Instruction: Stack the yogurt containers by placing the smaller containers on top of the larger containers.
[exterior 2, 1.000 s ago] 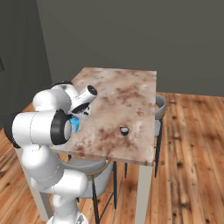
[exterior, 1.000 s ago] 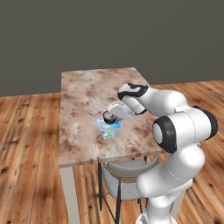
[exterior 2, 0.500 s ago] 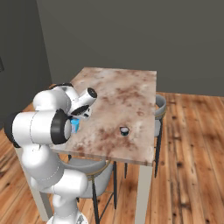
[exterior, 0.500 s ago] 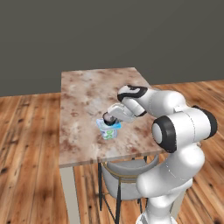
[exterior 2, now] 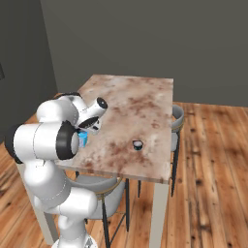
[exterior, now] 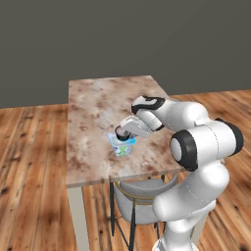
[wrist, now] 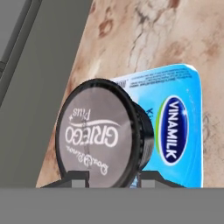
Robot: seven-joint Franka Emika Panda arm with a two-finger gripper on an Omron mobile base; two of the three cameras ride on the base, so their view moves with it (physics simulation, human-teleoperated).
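Gripper (exterior: 123, 133) pinching cup (wrist: 103, 133), held over tub (wrist: 175, 131) lid, tub directly beneath fingers. Risk: cup sits toward lid edge; release may tip it off. Second cup (exterior 2: 138, 144) well apart on table (exterior 2: 145, 97).

Flat, even rendered light, moderately bright, no clear source direction. Grey back wall (exterior: 147, 39) dim and uniform. No visible shadow under the table (exterior: 93, 105) on the wood floor (exterior: 29, 162). No glare, no edge distortion. Base views coarse; hand view slightly soft, lid print on the dark cup (wrist: 103, 133) still legible.
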